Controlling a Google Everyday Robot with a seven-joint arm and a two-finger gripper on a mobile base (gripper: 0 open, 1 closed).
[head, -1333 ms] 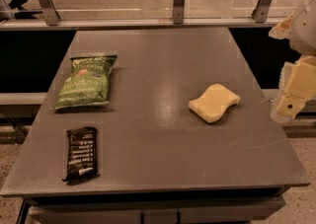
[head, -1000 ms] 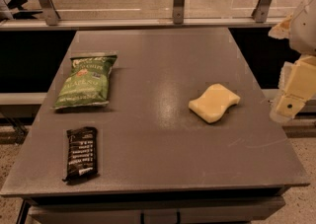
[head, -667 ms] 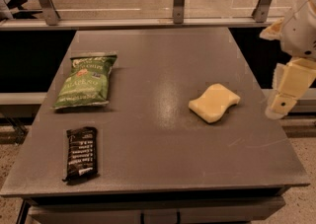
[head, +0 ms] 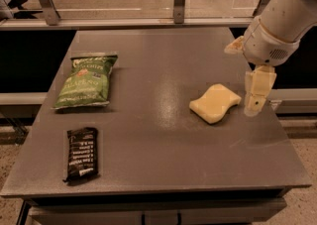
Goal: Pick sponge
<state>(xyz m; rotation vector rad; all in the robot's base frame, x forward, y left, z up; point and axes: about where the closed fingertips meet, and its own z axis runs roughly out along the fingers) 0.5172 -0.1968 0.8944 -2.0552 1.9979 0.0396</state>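
Grey surface [head: 163,164] | sponge [head: 215,102] lies flat, right of centre, near the right edge | likely light, soft, squashy, not fragile; best pinched across its waisted sides | tool [head: 255,96] hangs just right of the sponge, apparently not touching, holding nothing; opening: cannot tell

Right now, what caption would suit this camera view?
Gripper hangs beside the sponge on a grey table; chip bag and dark bar lie apart.

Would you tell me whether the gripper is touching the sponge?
Apart. The camera view shows bare table between the sponge and the gripper to its right.
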